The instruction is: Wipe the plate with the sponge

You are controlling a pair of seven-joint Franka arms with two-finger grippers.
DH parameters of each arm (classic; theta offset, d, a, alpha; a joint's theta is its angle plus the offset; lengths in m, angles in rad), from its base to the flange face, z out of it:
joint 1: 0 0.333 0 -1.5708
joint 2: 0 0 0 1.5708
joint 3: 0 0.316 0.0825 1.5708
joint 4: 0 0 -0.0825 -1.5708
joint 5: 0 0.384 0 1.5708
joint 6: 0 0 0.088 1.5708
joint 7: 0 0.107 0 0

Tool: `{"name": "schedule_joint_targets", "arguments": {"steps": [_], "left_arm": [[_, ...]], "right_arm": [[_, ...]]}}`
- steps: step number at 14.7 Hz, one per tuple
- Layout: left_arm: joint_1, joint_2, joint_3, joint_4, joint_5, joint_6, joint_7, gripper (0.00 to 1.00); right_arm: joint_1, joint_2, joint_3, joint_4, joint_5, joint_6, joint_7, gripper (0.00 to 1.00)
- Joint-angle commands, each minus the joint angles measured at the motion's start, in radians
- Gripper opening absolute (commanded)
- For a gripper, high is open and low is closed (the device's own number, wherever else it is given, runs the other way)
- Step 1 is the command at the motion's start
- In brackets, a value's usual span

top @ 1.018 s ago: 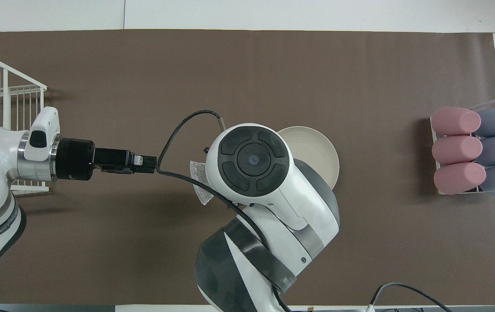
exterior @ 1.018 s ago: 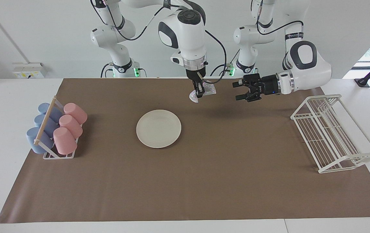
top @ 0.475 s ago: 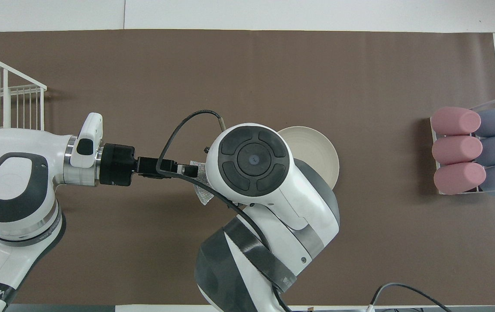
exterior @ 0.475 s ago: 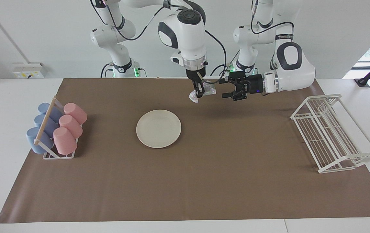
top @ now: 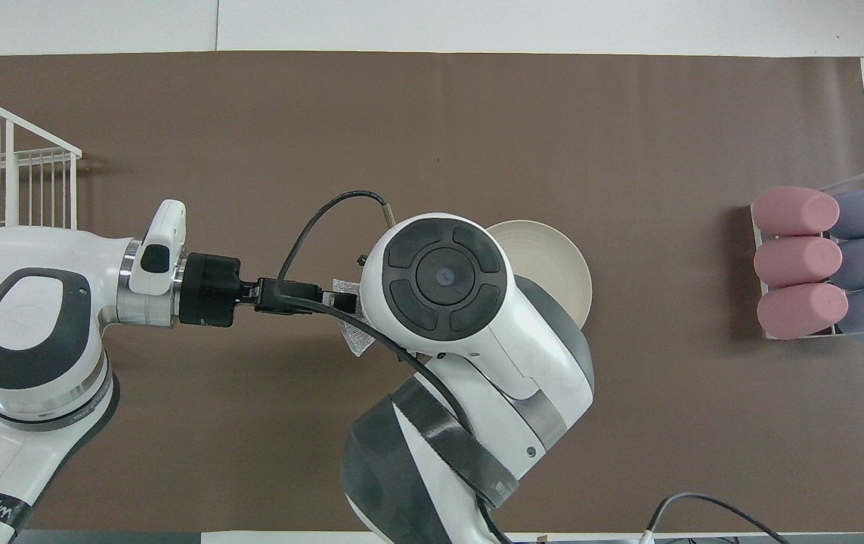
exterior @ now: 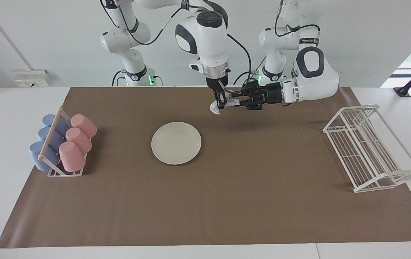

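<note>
The cream-white plate [exterior: 176, 142] lies flat on the brown mat, partly hidden under the right arm in the overhead view [top: 556, 264]. My right gripper [exterior: 220, 104] points down, shut on the silvery sponge [exterior: 231, 101], and holds it in the air over the mat, beside the plate toward the left arm's end. The sponge's edge shows in the overhead view [top: 356, 341]. My left gripper [exterior: 240, 100] lies level, open, with its fingers around the sponge's free edge; it also shows in the overhead view [top: 335, 299].
A white wire rack [exterior: 367, 147] stands at the left arm's end of the mat. A holder with pink and blue cups [exterior: 63, 144] stands at the right arm's end.
My left gripper has moved from near the wire rack toward the held sponge until its open fingers reach it. The right arm, the sponge and the plate have stayed still.
</note>
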Motion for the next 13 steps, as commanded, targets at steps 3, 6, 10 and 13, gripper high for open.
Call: {"name": "schedule_joint_targets", "arguments": {"steps": [3, 6, 10, 13], "left_arm": [[-0.016, -0.034, 0.01, -0.034, -0.024, 0.016, -0.024, 0.0], [-0.016, -0.034, 0.011, -0.035, -0.024, 0.015, -0.034, 0.0], [-0.016, -0.034, 0.011, -0.034, -0.024, 0.013, -0.036, 0.0], [-0.016, -0.034, 0.013, -0.035, -0.023, 0.018, -0.04, 0.0]], "right_arm": [[-0.012, 0.012, 0.009, 0.016, -0.016, 0.009, 0.028, 0.0], [-0.012, 0.008, 0.009, 0.009, -0.024, -0.009, -0.03, 0.42], [-0.045, -0.033, 0.007, -0.031, -0.024, -0.02, -0.217, 0.84], [-0.116, -0.083, 0.006, -0.036, -0.024, -0.083, -0.474, 0.85]]}}
